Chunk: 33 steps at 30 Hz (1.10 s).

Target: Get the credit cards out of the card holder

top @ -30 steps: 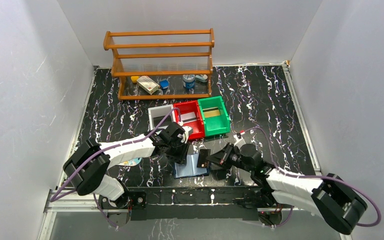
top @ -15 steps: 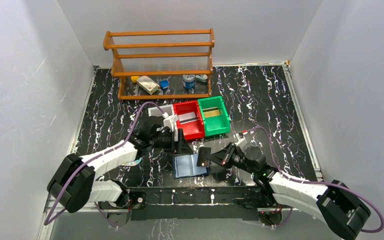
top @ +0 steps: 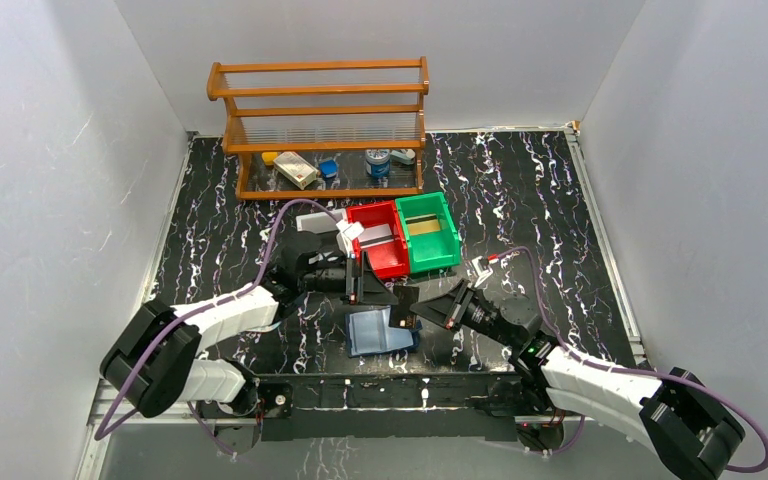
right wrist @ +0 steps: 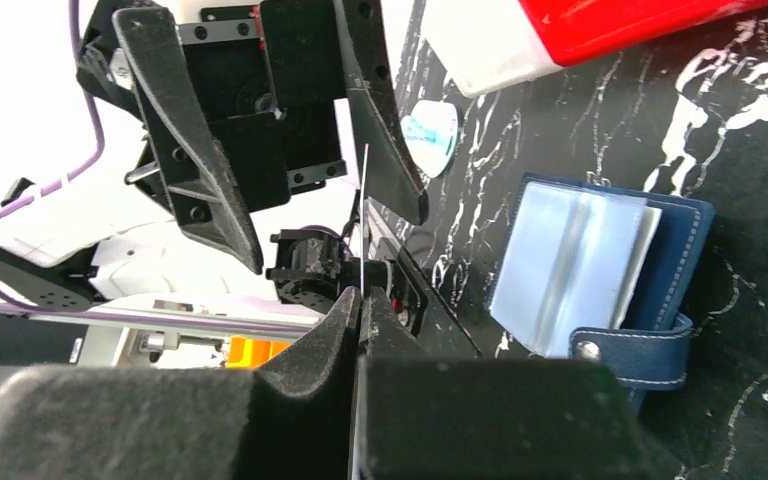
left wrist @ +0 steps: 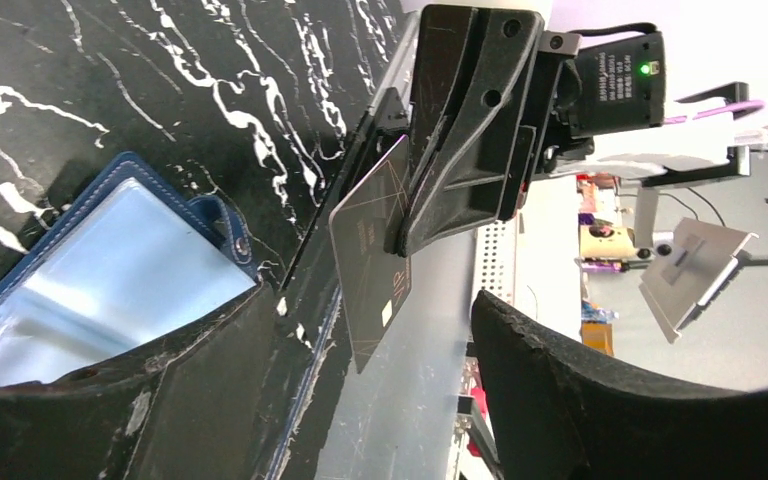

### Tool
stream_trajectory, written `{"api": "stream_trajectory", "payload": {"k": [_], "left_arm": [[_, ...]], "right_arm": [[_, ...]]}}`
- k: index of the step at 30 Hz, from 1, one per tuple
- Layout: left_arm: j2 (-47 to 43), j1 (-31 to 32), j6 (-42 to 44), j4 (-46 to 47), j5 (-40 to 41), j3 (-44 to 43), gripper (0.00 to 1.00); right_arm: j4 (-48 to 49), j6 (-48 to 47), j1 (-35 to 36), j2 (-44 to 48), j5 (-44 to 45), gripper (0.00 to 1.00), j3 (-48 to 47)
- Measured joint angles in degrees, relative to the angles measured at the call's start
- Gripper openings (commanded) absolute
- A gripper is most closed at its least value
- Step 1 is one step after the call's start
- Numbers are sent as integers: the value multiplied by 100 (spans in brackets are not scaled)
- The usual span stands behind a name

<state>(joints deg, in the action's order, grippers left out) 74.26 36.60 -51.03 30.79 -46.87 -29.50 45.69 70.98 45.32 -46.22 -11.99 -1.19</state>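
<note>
A: The right pincer (top: 407, 311) is clamped tight on a dark card (left wrist: 372, 262).
B: Where's the card holder (top: 380, 333)?
A: It lies open on the desk (top: 520, 200), light blue side up, near the front edge.
B: And the left pincer (top: 362, 284)?
A: Its fingers are wide apart, just beside the card.

The card holder (top: 381, 332) has a navy, stitched, leather-like cover with glossy clear plastic sleeves inside. Just above it, the credit card (left wrist: 370, 280) is smooth dark plastic with a dull sheen. Near the holder, the fingers (left wrist: 190, 370) of the left gripper (top: 358, 283) are matt black plastic, scuffed. Under the holder, the table (top: 520, 190) looks like polished black marble.
</note>
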Motion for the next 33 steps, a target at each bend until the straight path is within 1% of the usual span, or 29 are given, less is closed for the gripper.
{"api": "stream_trajectory", "payload": {"k": [8, 12, 13, 17, 19, 20, 24, 25, 27, 29, 33], "left_arm": [[144, 0, -369, 645, -487, 4, 39], [216, 83, -588, 984, -636, 70, 33], [219, 127, -640, 1038, -660, 109, 30], [221, 271, -752, 1178, -741, 173, 16], [221, 302, -769, 1250, -748, 173, 8], [221, 299, -787, 1272, -741, 173, 5], [221, 302, -833, 1338, -693, 179, 1], [221, 302, -841, 1353, -688, 179, 3], [221, 302, -857, 1379, -675, 179, 12], [219, 302, -863, 1384, -658, 179, 17], [210, 310, -914, 1429, -619, 179, 21]], "right_arm": [[323, 59, 0, -57, -168, 4, 0], [509, 76, 0, -170, -236, 4, 0], [570, 81, 0, -190, -260, 4, 0], [765, 90, 0, -214, -310, 4, 0], [868, 114, 0, -216, -321, 4, 0], [907, 127, 0, -216, -321, 4, 0], [990, 173, 0, -214, -317, 5, 13], [990, 184, 0, -214, -317, 5, 13], [990, 199, -2, -214, -317, 5, 13], [992, 212, -9, -214, -319, 6, 13], [990, 212, -15, -216, -317, 6, 15]]}}
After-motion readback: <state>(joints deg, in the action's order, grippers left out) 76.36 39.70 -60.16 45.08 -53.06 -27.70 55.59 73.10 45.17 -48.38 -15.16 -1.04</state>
